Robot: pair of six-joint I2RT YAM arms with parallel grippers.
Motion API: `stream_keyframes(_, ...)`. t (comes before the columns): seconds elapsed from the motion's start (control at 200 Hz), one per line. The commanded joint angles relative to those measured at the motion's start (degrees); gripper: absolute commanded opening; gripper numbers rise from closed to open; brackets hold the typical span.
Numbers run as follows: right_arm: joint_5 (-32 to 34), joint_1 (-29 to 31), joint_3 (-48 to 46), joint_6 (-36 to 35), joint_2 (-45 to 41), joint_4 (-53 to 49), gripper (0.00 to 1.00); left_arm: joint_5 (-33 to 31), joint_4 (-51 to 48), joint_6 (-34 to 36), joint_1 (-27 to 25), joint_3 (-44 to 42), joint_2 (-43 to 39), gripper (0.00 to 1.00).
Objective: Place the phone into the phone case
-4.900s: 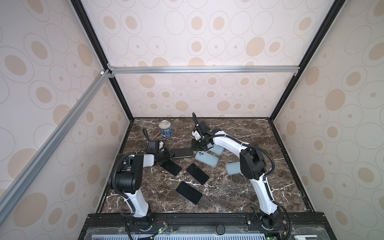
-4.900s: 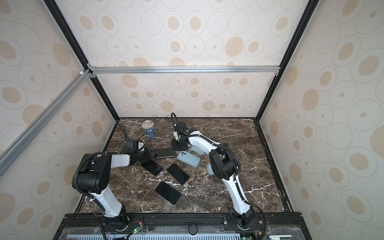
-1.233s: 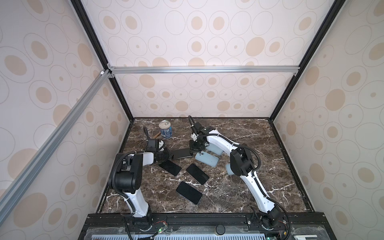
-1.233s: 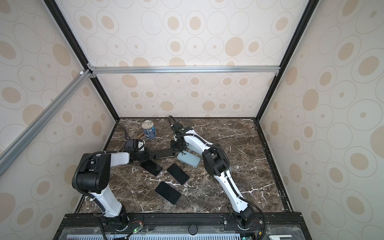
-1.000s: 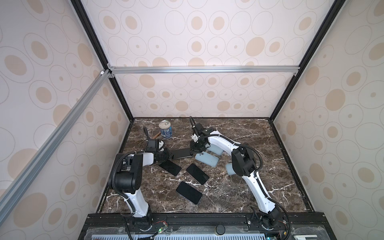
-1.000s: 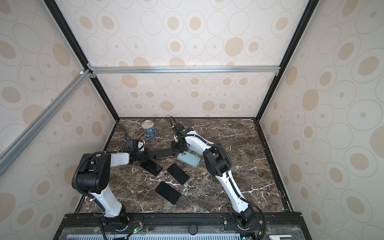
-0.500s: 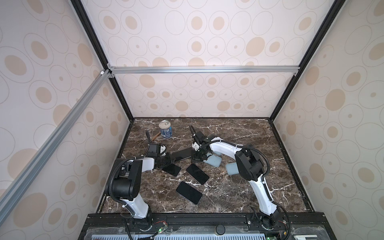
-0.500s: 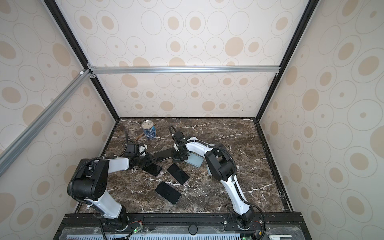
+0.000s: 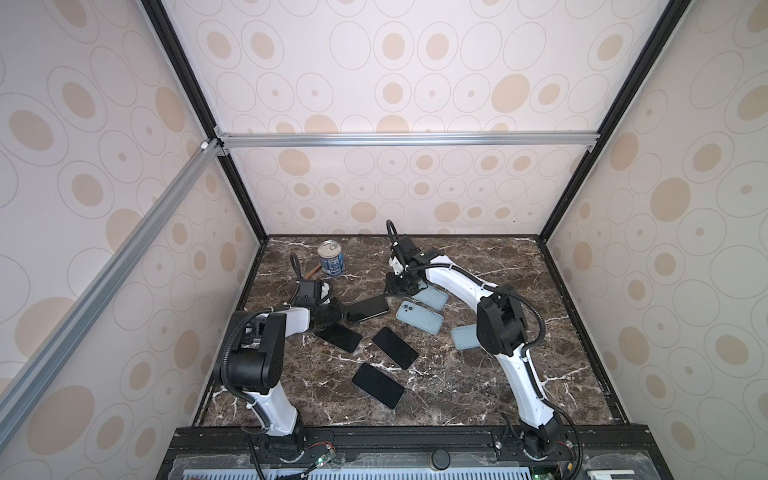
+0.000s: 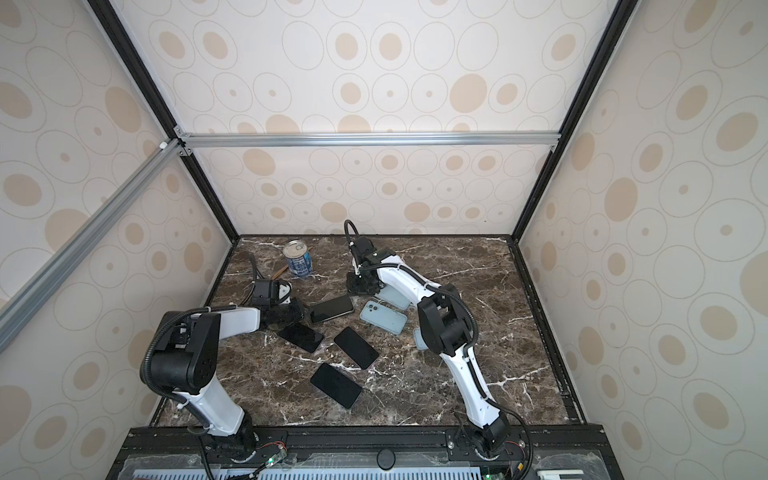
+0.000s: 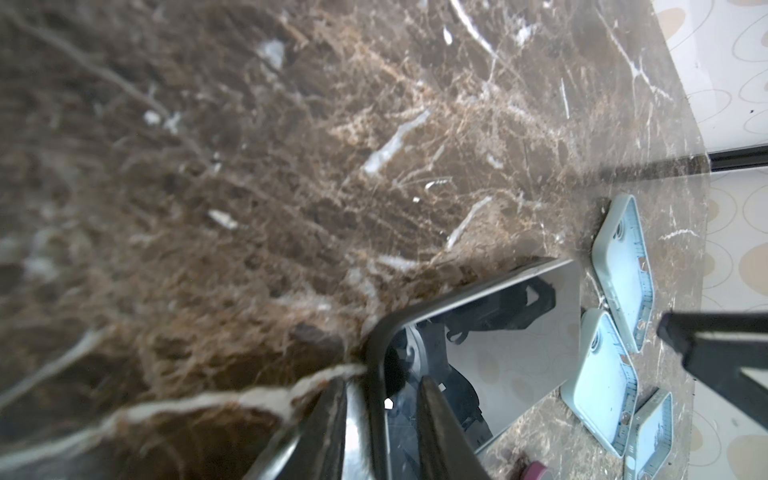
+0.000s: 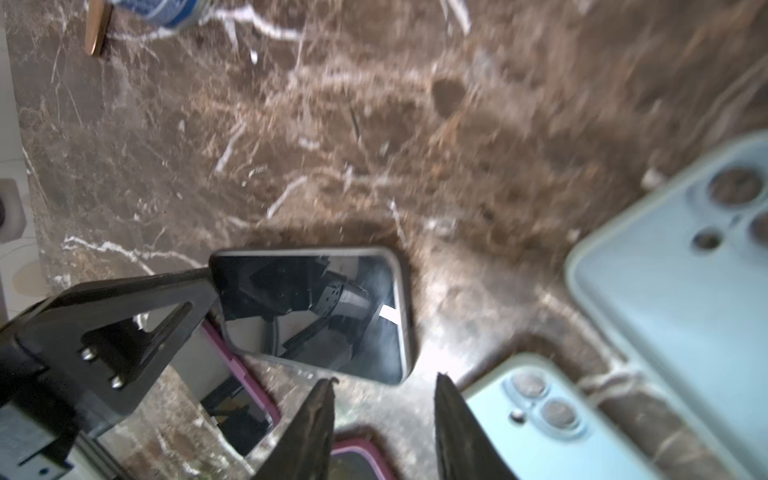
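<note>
Phone [image 9: 368, 308] lies screen-up on the marble table [image 9: 478, 386], just below mid-frame in both top views, left of a pale blue case [image 9: 419, 318] and apart from it. At the phone's left end sits the left gripper [image 9: 334, 312]. In the left wrist view its fingers [image 11: 440, 432] stand slightly apart astride that end's edge, one over the glass, and whether they pinch it I cannot tell. Just off the phone's upper right corner the right gripper [image 12: 385, 379] is partly open and empty, its tips short of the phone. Two other blue cases [image 9: 463, 336] lie further right.
</note>
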Motion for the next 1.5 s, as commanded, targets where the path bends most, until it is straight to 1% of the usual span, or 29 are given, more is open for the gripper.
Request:
stream_keyframes(0.0,0.6,-0.2,2.7,-1.6,4.8,-3.1,0.41,-0.1,-2.0,0.9,0.2,1.4,2.6,0.3)
stream_keyframes(0.095,-2.4,-0.4,3.0,-0.9,6.4,-0.9,0.4,0.5,-0.5,0.4,0.2,0.4,2.6,0.28)
stream_keyframes(0.225,-6.3,-0.4,2.4,0.7,7.3,1.2,0.38,0.7,-1.0,0.7,0.3,0.5,3.0,0.28)
stream_keyframes(0.24,-6.5,-0.4,2.3,0.9,7.4,1.3,0.38,2.0,-0.9,0.8,0.3,0.5,3.0,0.27)
stream_keyframes(0.295,-8.0,-0.4,1.6,1.3,7.3,1.7,0.38,2.6,-1.0,0.9,0.3,0.5,3.0,0.28)
stream_keyframes(0.57,-13.7,0.2,-6.2,4.1,5.2,4.5,0.32,5.3,-0.4,-0.1,0.1,0.2,3.3,0.27)
stream_keyframes(0.7,-15.6,1.5,-11.1,5.1,1.9,6.8,0.29,6.8,0.9,-1.7,0.0,-1.9,1.7,0.27)
stream_keyframes(0.84,-15.2,2.7,-17.5,6.5,-2.9,10.1,0.26,7.0,1.7,-2.5,-0.3,-4.7,-1.2,0.27)
stream_keyframes(0.945,-14.1,3.3,-19.7,6.5,-4.8,10.8,0.26,6.5,1.6,-1.7,-0.4,-6.8,-3.0,0.26)
stream_keyframes(1.005,-13.1,3.3,-19.8,6.1,-5.0,10.0,0.26,5.9,1.3,-0.8,-0.4,-7.3,-3.1,0.26)
stream_keyframes(1.12,-8.1,3.4,-17.4,4.0,-4.9,5.2,0.26,5.2,0.7,0.0,-0.4,-7.5,-2.1,0.27)
stream_keyframes(1.225,-4.9,3.9,-15.4,2.0,-5.0,1.5,0.28,4.7,0.6,-0.1,-0.4,-7.7,-2.4,0.27)
stream_keyframes(1.495,-2.2,5.3,-15.3,0.5,-3.8,-2.3,0.24,4.3,0.5,-0.2,-0.4,-8.1,-3.0,0.26)
